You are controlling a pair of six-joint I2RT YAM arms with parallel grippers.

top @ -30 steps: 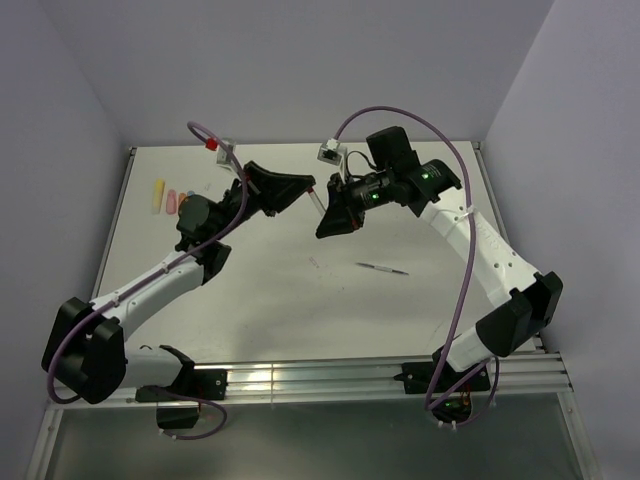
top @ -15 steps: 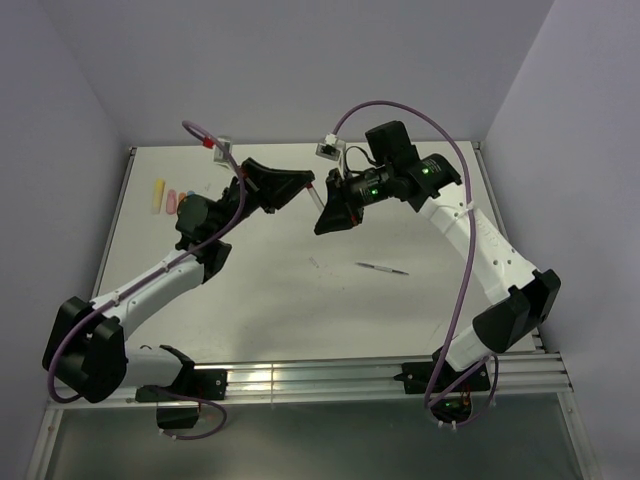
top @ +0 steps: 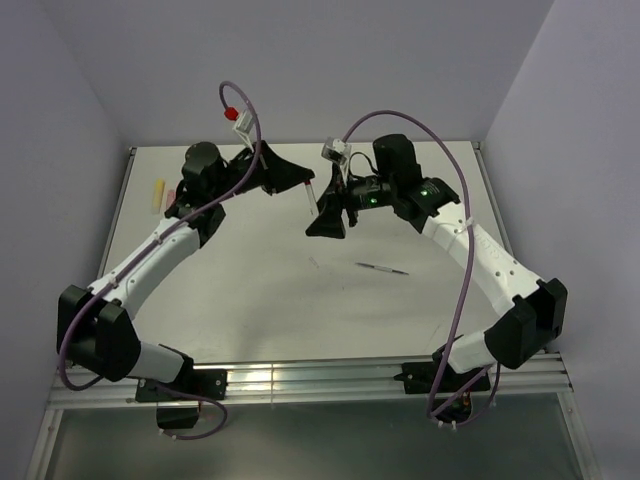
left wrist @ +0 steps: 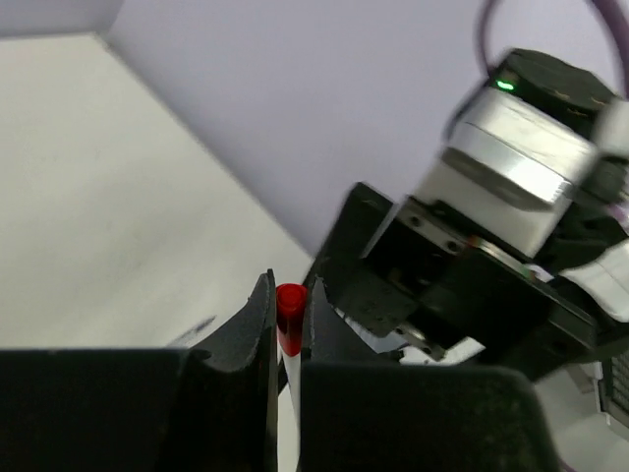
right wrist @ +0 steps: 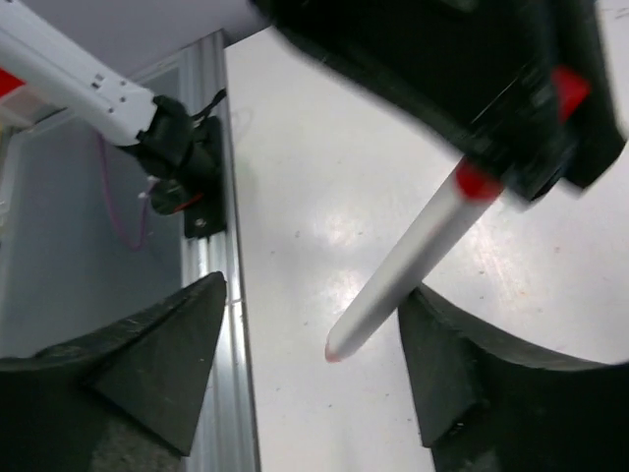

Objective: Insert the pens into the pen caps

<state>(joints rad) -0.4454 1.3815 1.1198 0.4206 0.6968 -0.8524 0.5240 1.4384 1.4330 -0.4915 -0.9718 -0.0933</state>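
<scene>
My left gripper [top: 305, 181] is raised over the back of the table, shut on a thin white pen [top: 310, 200]. In the left wrist view a red cap [left wrist: 290, 313] sits on the pen's end, pinched between that gripper's [left wrist: 286, 295] fingers. In the right wrist view the white pen [right wrist: 403, 265] slants down out of the left gripper [right wrist: 482, 88], its red cap [right wrist: 477, 182] up at the jaws. My right gripper [right wrist: 314, 344] is open, its fingers [right wrist: 157, 364] wide on either side of the pen's free tip, apart from it. A thin grey pen [top: 381, 267] lies on the table.
A yellow pen [top: 157, 193] lies at the table's far left edge, with a pink one [top: 170, 194] beside it, partly hidden by the left arm. Purple cables arch over both arms. The metal rail [right wrist: 211, 295] runs along the table's near edge.
My right gripper has opened and let go of the white pen. The left gripper has turned a little, keeping the pen with its red cap.
</scene>
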